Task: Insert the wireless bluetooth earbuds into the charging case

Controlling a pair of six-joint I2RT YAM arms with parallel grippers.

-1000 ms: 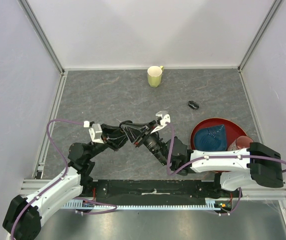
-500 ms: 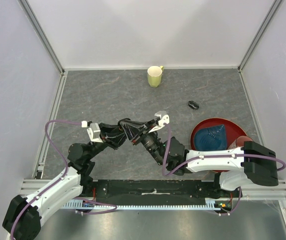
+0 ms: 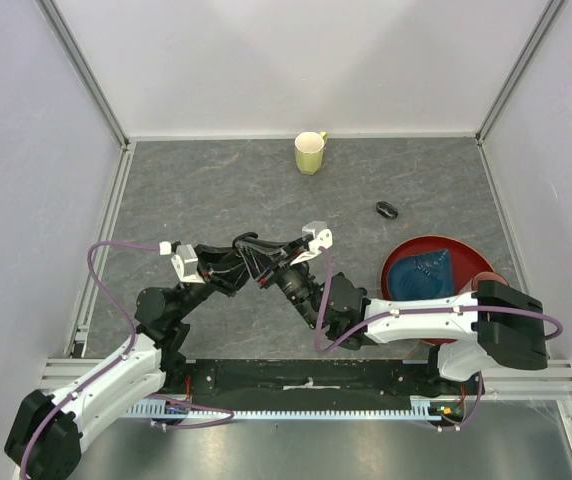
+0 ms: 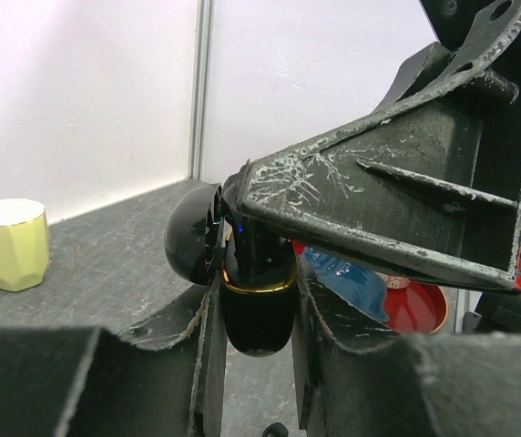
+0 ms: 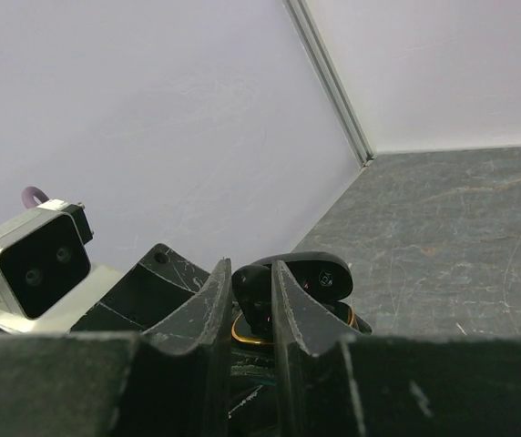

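Just below centre in the overhead view, the left gripper [image 4: 257, 350] clamps the open charging case [image 4: 259, 314] to steady it mouth-up, so the right gripper [image 5: 245, 302] – pinched on one earbud [image 5: 248, 280] – can seat it from above.

charging case [image 4: 259, 314] glossy black, gold metallic band; mug [image 4: 10, 244] glossy; table [image 3: 216, 190] matt, stone-like.

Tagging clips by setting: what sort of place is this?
Probably a lab robot test cell, not a home: plain white walls and aluminium posts box in a grey tabletop, the left arm and right arm are bolted at its near edge, with props like a mug and a red plate.
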